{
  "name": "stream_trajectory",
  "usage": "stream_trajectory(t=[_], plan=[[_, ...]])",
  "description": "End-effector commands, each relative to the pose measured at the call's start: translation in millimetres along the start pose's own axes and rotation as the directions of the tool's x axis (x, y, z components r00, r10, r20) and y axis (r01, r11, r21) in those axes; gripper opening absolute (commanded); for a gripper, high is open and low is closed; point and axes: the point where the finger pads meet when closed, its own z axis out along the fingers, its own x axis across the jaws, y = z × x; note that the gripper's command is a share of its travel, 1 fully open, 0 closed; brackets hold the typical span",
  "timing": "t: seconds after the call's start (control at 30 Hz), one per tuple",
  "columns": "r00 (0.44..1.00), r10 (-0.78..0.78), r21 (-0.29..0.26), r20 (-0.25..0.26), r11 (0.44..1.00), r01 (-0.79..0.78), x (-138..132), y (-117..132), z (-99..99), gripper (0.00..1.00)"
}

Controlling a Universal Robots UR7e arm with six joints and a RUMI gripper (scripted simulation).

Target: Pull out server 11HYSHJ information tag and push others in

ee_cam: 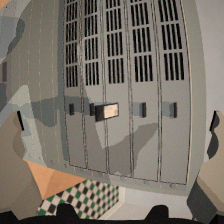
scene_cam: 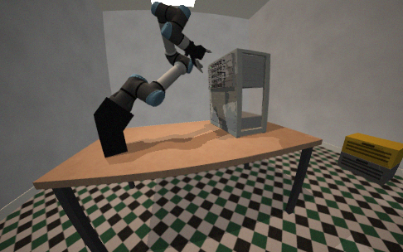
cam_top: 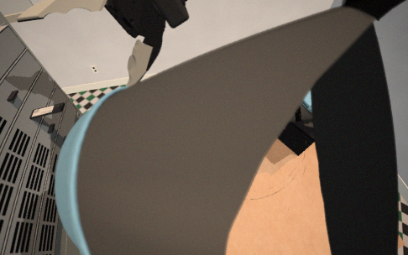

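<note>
The grey rack (scene_cam: 239,93) (ee_cam: 198,55) stands upright on the table. In the wrist view its servers show as long panels side by side. One information tag (ee_cam: 110,111) (cam_top: 43,111) sticks out from the middle panel, with a pale label on top; its print is too small to read. The other tags show as short dark stubs, two to its left, such as the far-left tag (ee_cam: 71,109), and two to its right, the nearer tag (ee_cam: 143,110) and the far-right tag (ee_cam: 175,110). My gripper (cam_top: 77,50) (scene_cam: 206,61) (ee_cam: 116,112) is open and empty, its fingers wide on both sides, away from the rack face.
The wooden table (scene_cam: 174,159) (cam_top: 279,218) carries the rack and the arm's black base (scene_cam: 111,133). The arm's large grey link (cam_top: 168,147) blocks much of the top view. A yellow and grey box (scene_cam: 373,153) sits on the floor at the right, beyond the table.
</note>
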Motion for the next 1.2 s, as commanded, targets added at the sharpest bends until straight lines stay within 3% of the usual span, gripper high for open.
stream_trajectory(t=[0.0, 1.17], plan=[[1.0, -0.002, -0.008, -0.01, 1.0, 0.002, -0.8, -0.5, 0.1, 1.0], [0.996, -0.019, -0.068, -0.083, 0.998, 0.013, -10.0, -3.5, 2.0, 1.0]])
